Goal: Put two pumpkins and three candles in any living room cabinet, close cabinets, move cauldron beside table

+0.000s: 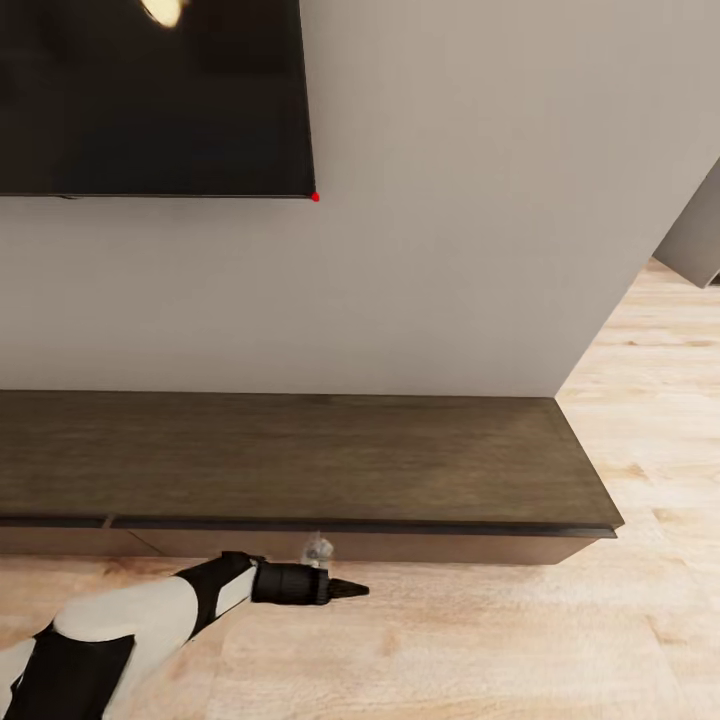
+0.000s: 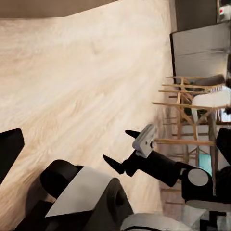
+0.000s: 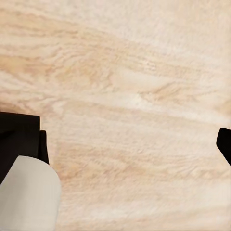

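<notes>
Pale wood floor (image 1: 480, 640) fronts the long low dark-brown cabinet (image 1: 300, 460), panels apparently shut, beneath a wall screen (image 1: 150, 95); left gripper (image 1: 345, 591), jaws seemingly narrow, reaches low toward its front, probably to open it.

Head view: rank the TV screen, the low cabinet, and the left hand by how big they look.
1. Cabinet, widest across the frame.
2. TV screen, cut off by the frame's edge, so its place is unsure.
3. Left hand, smallest, though nearest the camera.
</notes>
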You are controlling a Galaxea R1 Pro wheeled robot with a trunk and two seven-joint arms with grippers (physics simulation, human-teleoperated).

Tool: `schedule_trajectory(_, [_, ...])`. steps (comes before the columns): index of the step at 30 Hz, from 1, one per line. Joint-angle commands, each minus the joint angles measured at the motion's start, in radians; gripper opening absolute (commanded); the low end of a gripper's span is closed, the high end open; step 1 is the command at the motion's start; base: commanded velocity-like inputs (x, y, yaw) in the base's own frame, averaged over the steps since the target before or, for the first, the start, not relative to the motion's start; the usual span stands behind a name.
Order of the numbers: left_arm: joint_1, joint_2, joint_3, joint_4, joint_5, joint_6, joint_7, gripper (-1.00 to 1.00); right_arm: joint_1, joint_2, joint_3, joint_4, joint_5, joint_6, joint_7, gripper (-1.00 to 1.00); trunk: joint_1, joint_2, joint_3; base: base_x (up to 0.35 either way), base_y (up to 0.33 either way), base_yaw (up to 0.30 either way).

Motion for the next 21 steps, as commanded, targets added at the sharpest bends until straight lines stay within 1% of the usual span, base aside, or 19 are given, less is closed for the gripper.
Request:
schedule_trajectory(1, [-0.017, -0.002, -0.002, -0.003, 0.0, 0.007, -0.034, 1.0, 0.0, 0.0, 0.001, 0.0, 0.001, 0.0, 0.0, 1.0, 0.0, 0.0, 0.0, 0.0, 0.0, 0.0])
schedule_trajectory(2, [-0.035, -0.006, -0.001, -0.005, 0.0, 0.015, -0.067, 1.0, 0.0, 0.001, 0.002, 0.0, 0.001, 0.0, 0.0, 1.0, 0.0, 0.0, 0.0, 0.0, 0.0, 0.0])
schedule_trajectory(3, [-0.118, -0.072, 0.001, -0.01, 0.001, 0.073, -0.184, 1.0, 0.0, 0.003, 0.008, 0.001, 0.002, 0.002, 0.001, 1.0, 0.0, 0.0, 0.0, 0.0, 0.0, 0.0])
schedule_trajectory(5, [-0.168, -0.109, 0.008, -0.014, 0.003, 0.083, -0.211, 1.0, 0.0, 0.004, 0.019, 0.001, 0.003, 0.002, 0.002, 1.0, 0.0, 0.0, 0.0, 0.0, 0.0, 0.0])
schedule_trajectory(6, [-0.188, -0.119, 0.019, -0.02, 0.003, 0.084, -0.221, 1.0, 0.0, 0.004, 0.025, 0.001, 0.003, 0.002, 0.002, 1.0, 0.0, 0.0, 0.0, 0.0, 0.0, 0.0])
schedule_trajectory(7, [-0.197, -0.122, 0.027, -0.026, 0.003, 0.085, -0.226, 1.0, 0.0, 0.004, 0.029, 0.001, 0.003, 0.002, 0.002, 1.0, 0.0, 0.0, 0.0, 0.0, 0.0, 0.0])
schedule_trajectory(8, [-0.227, -0.131, 0.083, -0.062, 0.003, 0.085, -0.246, 1.0, 0.0, 0.005, 0.046, 0.001, 0.003, 0.002, 0.003, 1.0, 0.0, 0.0, 0.0, 0.0, 0.0, 0.0])
schedule_trajectory(9, [-0.244, -0.133, 0.148, -0.105, 0.002, 0.082, -0.255, 1.0, 0.0, 0.005, 0.06, 0.001, 0.003, 0.002, 0.003, 1.0, 0.0, 0.0, 0.0, 0.0, 0.0, 0.0])
schedule_trajectory(10, [-0.251, -0.133, 0.195, -0.134, 0.0, 0.08, -0.257, 1.0, 0.0, 0.005, 0.066, 0.001, 0.003, 0.002, 0.003, 1.0, 0.0, 0.0, 0.0, 0.0, 0.0, 0.0])
schedule_trajectory(13, [-0.28, -0.129, 0.314, -0.201, -0.003, 0.082, -0.261, 1.0, 0.0, 0.005, 0.077, 0.001, 0.003, 0.002, 0.003, 1.0, 0.0, 0.0, 0.0, 0.0, 0.0, 0.0])
schedule_trajectory(14, [-0.286, -0.127, 0.332, -0.209, -0.004, 0.084, -0.262, 1.0, 0.0, 0.005, 0.078, 0.001, 0.003, 0.002, 0.003, 1.0, 0.0, 0.0, 0.0, 0.0, 0.0, 0.0])
schedule_trajectory(17, [-0.301, -0.121, 0.363, -0.219, -0.004, 0.087, -0.263, 1.0, 0.0, 0.005, 0.079, 0.001, 0.003, 0.002, 0.004, 1.0, 0.0, 0.0, 0.0, 0.0, 0.0, 0.0])
schedule_trajectory(19, [-0.31, -0.115, 0.398, -0.221, -0.003, 0.088, -0.262, 1.0, 0.0, 0.004, 0.081, 0.001, 0.003, 0.001, 0.006, 1.0, 0.0, 0.0, 0.0, 0.0, 0.0, 0.0])
schedule_trajectory(21, [-0.311, -0.112, 0.422, -0.222, -0.001, 0.089, -0.261, 1.0, 0.0, 0.003, 0.081, 0.0, 0.003, 0.0, 0.007, 1.0, 0.0, 0.0, 0.0, 0.0, 0.0, 0.0])
